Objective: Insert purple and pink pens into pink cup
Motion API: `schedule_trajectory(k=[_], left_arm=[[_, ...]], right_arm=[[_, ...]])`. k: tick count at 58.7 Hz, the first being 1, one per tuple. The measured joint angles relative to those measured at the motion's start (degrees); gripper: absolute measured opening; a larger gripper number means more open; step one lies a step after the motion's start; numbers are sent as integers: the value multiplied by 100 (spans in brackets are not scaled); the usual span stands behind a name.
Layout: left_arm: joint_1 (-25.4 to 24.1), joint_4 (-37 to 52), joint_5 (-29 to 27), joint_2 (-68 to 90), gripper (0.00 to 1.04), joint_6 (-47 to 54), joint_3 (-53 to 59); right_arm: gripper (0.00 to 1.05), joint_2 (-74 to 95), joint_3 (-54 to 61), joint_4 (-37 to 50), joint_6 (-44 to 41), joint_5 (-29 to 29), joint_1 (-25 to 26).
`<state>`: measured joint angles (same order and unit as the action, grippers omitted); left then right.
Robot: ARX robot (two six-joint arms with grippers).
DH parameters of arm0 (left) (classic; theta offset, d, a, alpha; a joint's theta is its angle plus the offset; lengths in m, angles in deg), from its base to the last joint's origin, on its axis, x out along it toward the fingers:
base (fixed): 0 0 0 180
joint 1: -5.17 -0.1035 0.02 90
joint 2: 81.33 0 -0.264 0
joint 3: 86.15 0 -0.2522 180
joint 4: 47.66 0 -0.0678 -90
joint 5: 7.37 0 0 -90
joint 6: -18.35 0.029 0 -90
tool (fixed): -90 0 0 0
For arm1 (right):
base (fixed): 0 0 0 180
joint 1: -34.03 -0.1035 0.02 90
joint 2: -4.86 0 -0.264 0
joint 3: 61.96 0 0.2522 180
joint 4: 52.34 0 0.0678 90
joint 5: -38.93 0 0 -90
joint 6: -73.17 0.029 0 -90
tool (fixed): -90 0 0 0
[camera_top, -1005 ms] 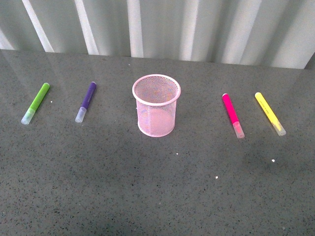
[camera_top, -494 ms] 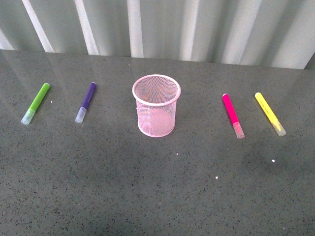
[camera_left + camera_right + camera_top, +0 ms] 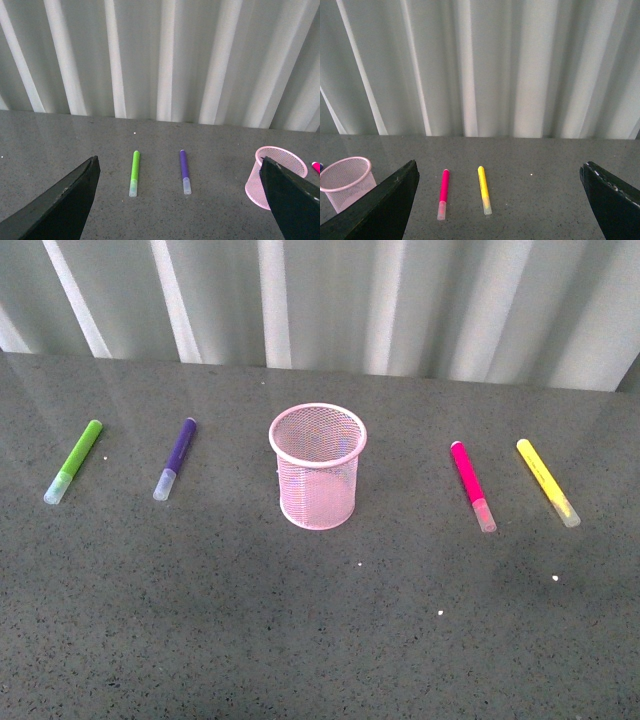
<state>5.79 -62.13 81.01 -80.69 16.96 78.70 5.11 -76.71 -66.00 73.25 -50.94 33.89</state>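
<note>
The pink mesh cup (image 3: 318,466) stands upright and empty in the middle of the grey table. The purple pen (image 3: 176,457) lies to its left and the magenta-pink pen (image 3: 471,483) to its right, both flat with clear caps towards me. Neither arm shows in the front view. My left gripper (image 3: 182,200) is open and empty, well back from the purple pen (image 3: 184,170), with the cup (image 3: 275,175) at the side. My right gripper (image 3: 500,200) is open and empty, back from the pink pen (image 3: 442,200), with the cup (image 3: 347,182) at the side.
A lime-green marker (image 3: 74,460) lies at the far left, also in the left wrist view (image 3: 134,172). A yellow marker (image 3: 546,481) lies at the far right, also in the right wrist view (image 3: 484,196). A white corrugated wall (image 3: 320,300) closes the table's far edge.
The whole scene has slipped slightly downward in the front view. The pens and cup keep their places relative to each other.
</note>
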Motion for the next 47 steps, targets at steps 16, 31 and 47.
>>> schedule_trajectory(k=[16, 31, 47], left_arm=[[568, 160, -1788, 3969, 98, -3827, -841], [719, 1582, -896, 7930, 98, -2909, -2776], [662, 717, -407, 9606, 98, -1827, -4889]], right_arm=[[98, 0, 0, 0, 0, 0, 0], [98, 0, 0, 0, 0, 0, 0], [98, 0, 2, 0, 0, -2, 0]])
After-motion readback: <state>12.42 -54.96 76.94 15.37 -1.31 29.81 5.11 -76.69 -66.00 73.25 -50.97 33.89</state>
